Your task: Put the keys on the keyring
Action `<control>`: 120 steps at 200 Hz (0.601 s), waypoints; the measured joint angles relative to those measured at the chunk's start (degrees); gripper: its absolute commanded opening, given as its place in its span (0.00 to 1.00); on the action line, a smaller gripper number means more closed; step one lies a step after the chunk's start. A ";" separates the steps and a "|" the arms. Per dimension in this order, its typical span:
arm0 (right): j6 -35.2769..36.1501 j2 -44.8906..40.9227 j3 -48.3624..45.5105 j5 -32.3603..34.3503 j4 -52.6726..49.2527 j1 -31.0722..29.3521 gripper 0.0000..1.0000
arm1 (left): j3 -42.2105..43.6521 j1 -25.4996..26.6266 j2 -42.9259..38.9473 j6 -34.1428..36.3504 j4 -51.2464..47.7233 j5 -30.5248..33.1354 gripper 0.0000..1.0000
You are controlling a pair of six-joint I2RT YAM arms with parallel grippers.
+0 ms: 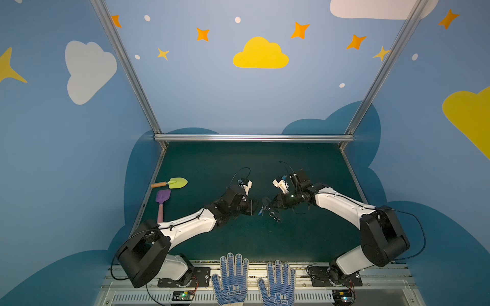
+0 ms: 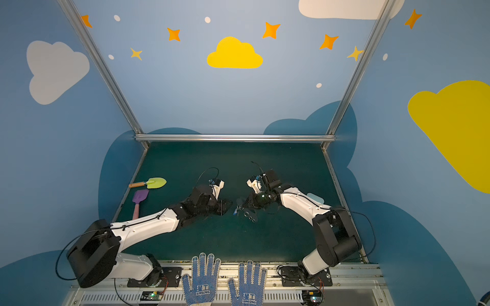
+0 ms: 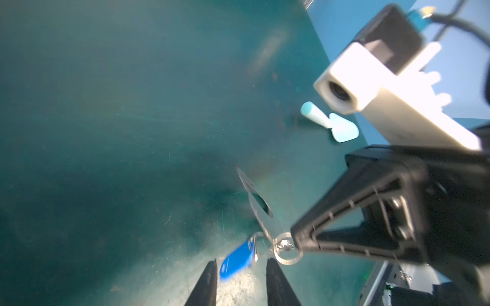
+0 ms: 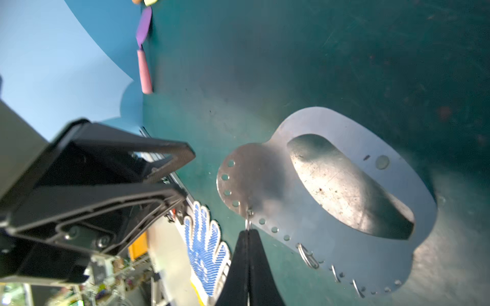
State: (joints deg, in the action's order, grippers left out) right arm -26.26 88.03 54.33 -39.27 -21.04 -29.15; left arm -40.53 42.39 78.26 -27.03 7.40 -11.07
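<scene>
Where the right wrist view shows the keyring [image 4: 265,172], the left adds keys [image 3: 237,261].

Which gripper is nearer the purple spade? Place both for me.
Left. The left gripper sits mid-table, right of the purple spade; the right gripper, shut on a wire ring of the keyring, lies just beyond it, farther off.

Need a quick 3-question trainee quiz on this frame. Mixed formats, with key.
1. True or false: the right gripper is shut on a wire ring of the keyring.
2. Where is the blue tag? A) clamped in the right gripper B) dangling by the keyring, just off the left gripper's tips C) out of every view
3. Fill in: the left gripper's jaws stand ____.
Key: 1 true; 2 B; 3 open.
</scene>
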 measured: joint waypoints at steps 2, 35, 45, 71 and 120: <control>-0.15 0.00 0.00 -0.15 0.04 0.11 0.00 | 0.07 0.00 -0.20 0.00 -0.11 -0.02 0.34; -2.60 -0.33 0.00 -1.09 0.55 1.22 0.00 | 1.05 0.00 -1.44 -0.39 -0.13 -2.38 0.39; -3.39 -0.42 0.00 -1.14 0.72 1.25 0.00 | 1.33 0.20 -1.36 -0.46 0.11 -2.99 0.39; -4.46 -0.42 0.00 -0.92 1.03 1.25 0.00 | 1.38 1.14 -0.31 -0.74 0.07 -2.78 0.43; -5.09 -0.04 0.00 0.17 2.84 0.46 0.00 | 1.97 0.04 1.66 -5.33 0.22 0.07 0.55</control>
State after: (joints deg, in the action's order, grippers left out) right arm -31.35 87.99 54.33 -39.09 -18.20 -28.69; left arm -38.57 42.44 79.92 -32.36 7.62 -11.00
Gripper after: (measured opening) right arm 0.047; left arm 0.525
